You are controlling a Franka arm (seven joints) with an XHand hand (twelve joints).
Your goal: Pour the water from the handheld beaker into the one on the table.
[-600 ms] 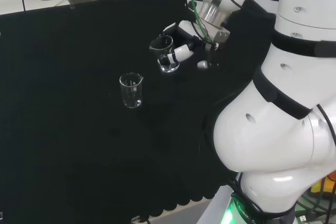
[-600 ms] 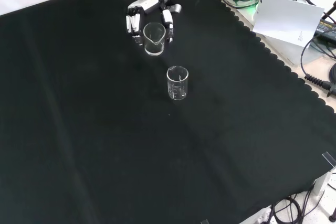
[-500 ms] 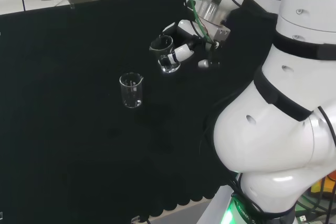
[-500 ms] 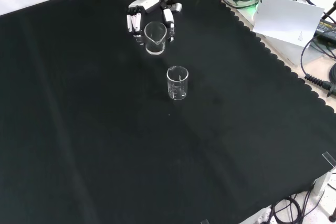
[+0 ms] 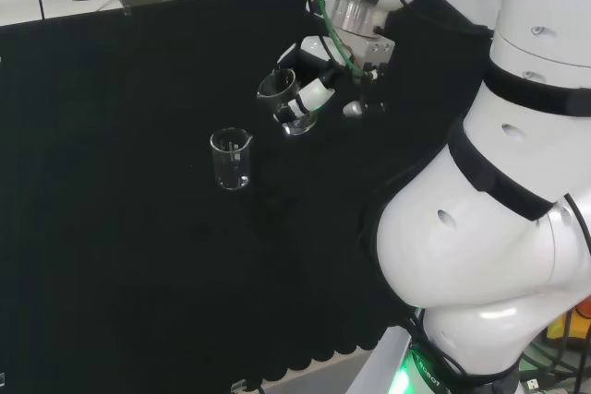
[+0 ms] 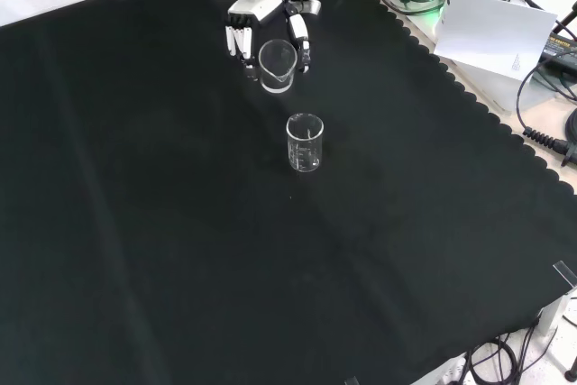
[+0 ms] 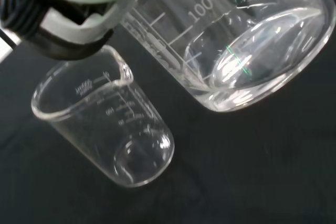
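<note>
Currently the robot hand [image 5: 314,91] is closed around the handheld beaker [image 5: 282,99], fingers [image 6: 237,41] curled down either side of the glass wall. Head view: the beaker is held above the cloth, tipped, its mouth leaning toward the view's left, in the direction of the table beaker [image 5: 231,159]. The two vessels are near one another but apart; the held one sits up and to the right of the standing one. Front view: the robot hand [image 6: 261,15] enters from the top, with the held beaker [image 6: 278,66] just beyond the table beaker [image 6: 305,142]. The table beaker stands upright on the black-clothed surface [image 6: 162,223]. Wrist view: held beaker [image 7: 247,40] close and large, graduations visible; table beaker [image 7: 105,124] lies past it. Water level not discernible in either vessel.
</note>
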